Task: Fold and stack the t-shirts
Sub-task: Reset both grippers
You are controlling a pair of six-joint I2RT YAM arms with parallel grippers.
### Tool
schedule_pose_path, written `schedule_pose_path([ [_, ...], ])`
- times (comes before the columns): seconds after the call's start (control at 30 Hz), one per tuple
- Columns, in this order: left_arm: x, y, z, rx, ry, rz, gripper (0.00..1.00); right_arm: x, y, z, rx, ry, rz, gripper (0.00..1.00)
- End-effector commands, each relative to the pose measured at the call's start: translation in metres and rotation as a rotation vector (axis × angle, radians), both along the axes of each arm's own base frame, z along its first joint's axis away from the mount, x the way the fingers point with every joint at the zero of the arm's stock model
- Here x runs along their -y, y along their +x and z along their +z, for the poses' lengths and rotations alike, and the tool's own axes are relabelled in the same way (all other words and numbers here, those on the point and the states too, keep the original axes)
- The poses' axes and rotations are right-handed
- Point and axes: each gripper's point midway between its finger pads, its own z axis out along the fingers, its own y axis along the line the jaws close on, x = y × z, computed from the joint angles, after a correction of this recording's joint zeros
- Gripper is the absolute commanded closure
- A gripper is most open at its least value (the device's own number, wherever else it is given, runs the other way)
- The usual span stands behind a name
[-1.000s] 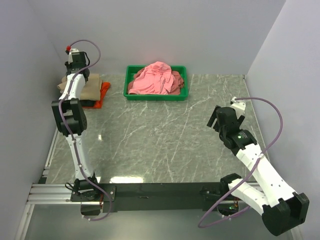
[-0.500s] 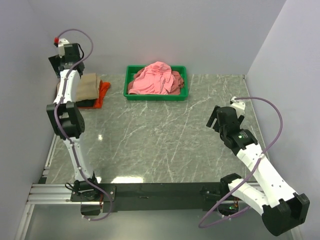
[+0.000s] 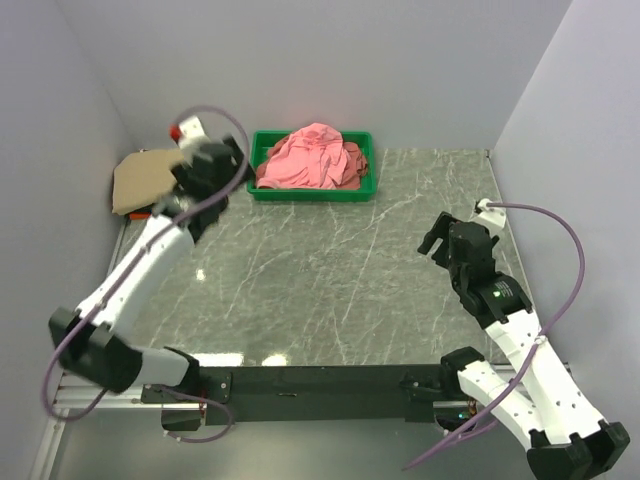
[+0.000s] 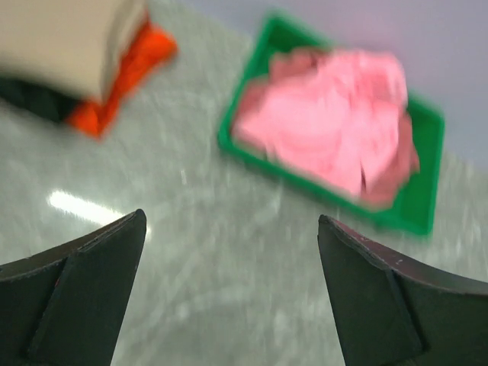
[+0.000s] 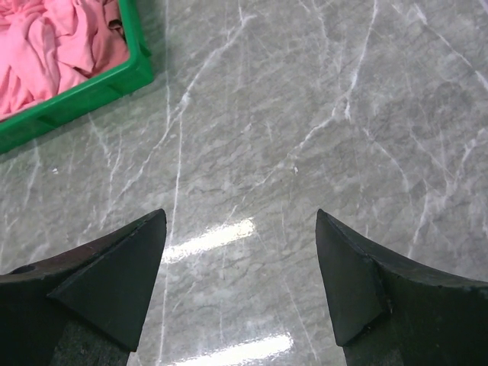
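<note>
A folded tan t-shirt (image 3: 140, 178) lies on top of a stack at the table's far left, over an orange t-shirt (image 4: 126, 72) and a black one (image 4: 34, 103). Pink t-shirts (image 3: 312, 156) lie crumpled in a green tray (image 3: 310, 191) at the back; they also show in the left wrist view (image 4: 335, 126) and the right wrist view (image 5: 53, 46). My left gripper (image 3: 207, 165) is open and empty, between the stack and the tray. My right gripper (image 3: 455, 240) is open and empty above the bare table at the right.
The grey marble tabletop (image 3: 330, 280) is bounded by grey walls at the left, back and right. The green tray's corner (image 5: 130, 76) shows at the top left of the right wrist view.
My left arm has swung away from the stack at the far left, towards the tray, leaving the tan t-shirt on top. My right arm has shifted slightly.
</note>
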Motion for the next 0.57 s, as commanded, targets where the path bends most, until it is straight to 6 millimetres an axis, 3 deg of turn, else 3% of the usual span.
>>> schedule_pose_path([
  [0.0, 0.020, -0.051, -0.002, 0.084, -0.110, 0.052, 0.01, -0.002, 0.001, 0.004, 0.039, 0.033, 0.002, 0.15],
  [0.03, 0.029, -0.063, -0.020, 0.069, -0.120, 0.035, 0.01, -0.002, 0.001, 0.001, 0.041, 0.037, 0.001, 0.15],
  [0.1, 0.052, -0.087, -0.023, 0.066, -0.153, -0.074, 0.01, -0.004, 0.002, 0.003, 0.062, 0.049, 0.007, 0.14],
  [0.17, 0.057, -0.105, -0.045, 0.020, -0.161, -0.097, 0.01, -0.004, 0.002, 0.003, 0.072, 0.061, 0.006, 0.14],
  [0.33, 0.029, -0.122, -0.091, -0.061, -0.117, 0.030, 0.01, -0.009, 0.002, 0.000, 0.100, 0.090, 0.019, 0.14],
  [0.4, 0.020, -0.127, -0.099, -0.094, -0.083, 0.065, 0.01, -0.007, 0.002, -0.002, 0.098, 0.092, 0.007, 0.14],
  [0.53, 0.011, -0.127, -0.094, -0.077, -0.078, 0.129, 0.01, -0.009, 0.003, -0.003, 0.110, 0.087, 0.023, 0.16],
])
